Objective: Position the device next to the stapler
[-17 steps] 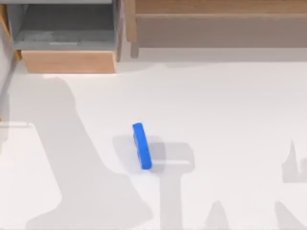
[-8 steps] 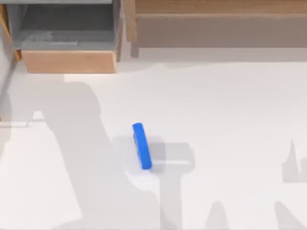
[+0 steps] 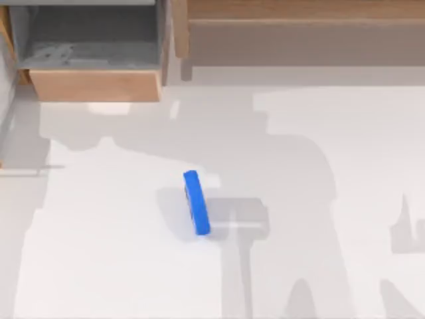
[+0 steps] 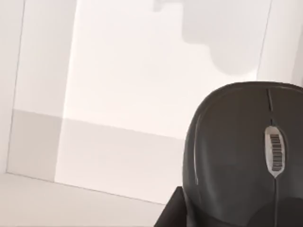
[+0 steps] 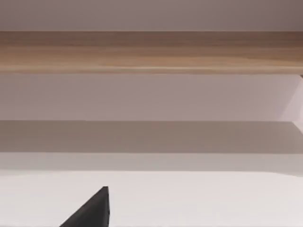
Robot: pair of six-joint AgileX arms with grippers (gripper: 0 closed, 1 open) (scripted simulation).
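Observation:
The stapler (image 3: 196,202) is blue and narrow, and lies near the middle of the white table in the top view. The device is a dark grey computer mouse (image 4: 236,142) with a scroll wheel. It hangs close under the left wrist camera, high above the table, with my left gripper (image 4: 227,215) shut on it. A broad arm shadow covers the table behind and to the right of the stapler. A dark part of my right gripper (image 5: 90,213) shows low in the right wrist view, facing the back wall.
A wooden cabinet with an open grey compartment (image 3: 93,83) stands at the back left. A long wooden shelf (image 3: 299,13) runs along the back. White table surface (image 3: 99,266) lies on all sides of the stapler.
The large arm shadow has swept from the table's left side across to the middle and right. The stapler has stayed in place.

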